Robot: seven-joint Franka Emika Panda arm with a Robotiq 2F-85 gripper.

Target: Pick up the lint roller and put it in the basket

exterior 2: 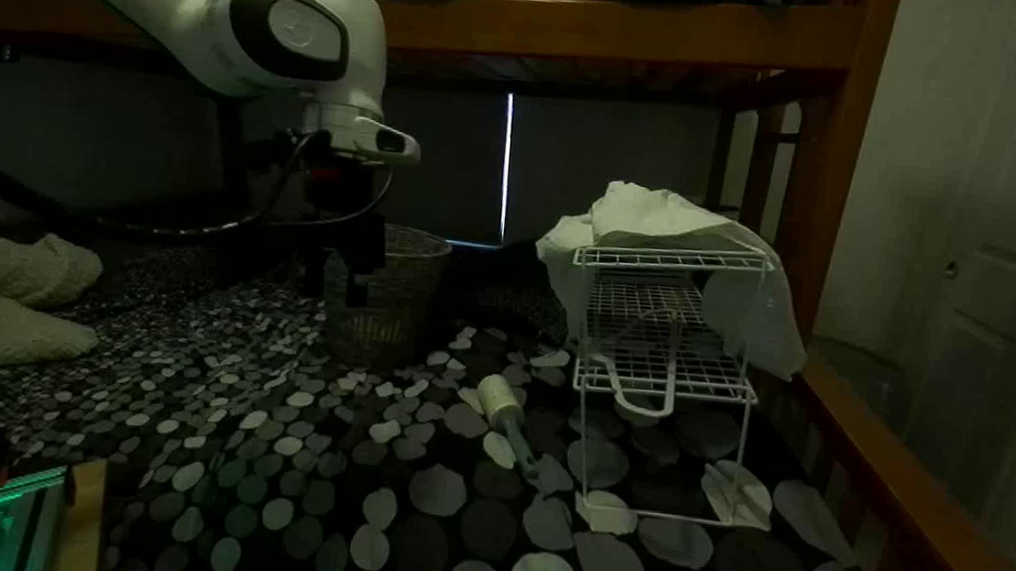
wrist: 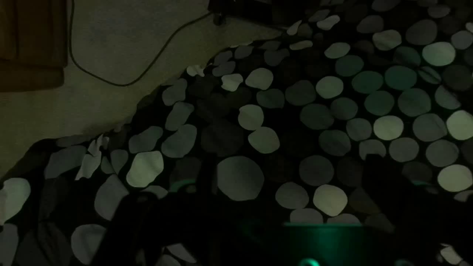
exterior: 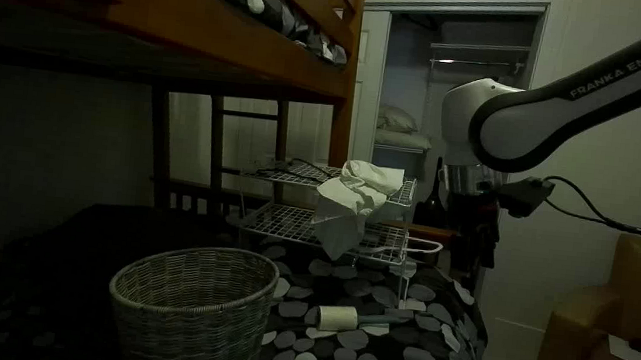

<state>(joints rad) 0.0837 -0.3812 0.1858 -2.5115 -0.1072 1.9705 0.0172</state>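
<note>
In an exterior view, the lint roller [exterior: 348, 319] lies on its side on the spotted bedspread [exterior: 351, 357] that serves as counter, its roll [exterior: 335, 319] toward the basket [exterior: 193, 338] and its handle [exterior: 382, 319] pointing away. The basket stands upright, mouth up, presumably so that the lint roller need only be let go above it. Near the handle stands a wire rack [exterior: 287, 222] draped with white cloth [exterior: 354, 201], which may hinder an approach from that side. In an exterior view, the arm [exterior 2: 296, 32] points its end downward, likely to allow a grasp from above; the lint roller lies between basket and rack, well apart from the jaws, which hang dark in front of the basket, their spread unreadable there. In the wrist view, the jaws stand wide apart with only bedspread in sight beyond the gap, so they pinch nothing; that seems right for straddling the roll or the slim handle. Neither lint roller nor basket shows here, and floor [wrist: 103, 48] appears past the bedspread's edge, so the arm would probably have to travel across before going down.
</note>
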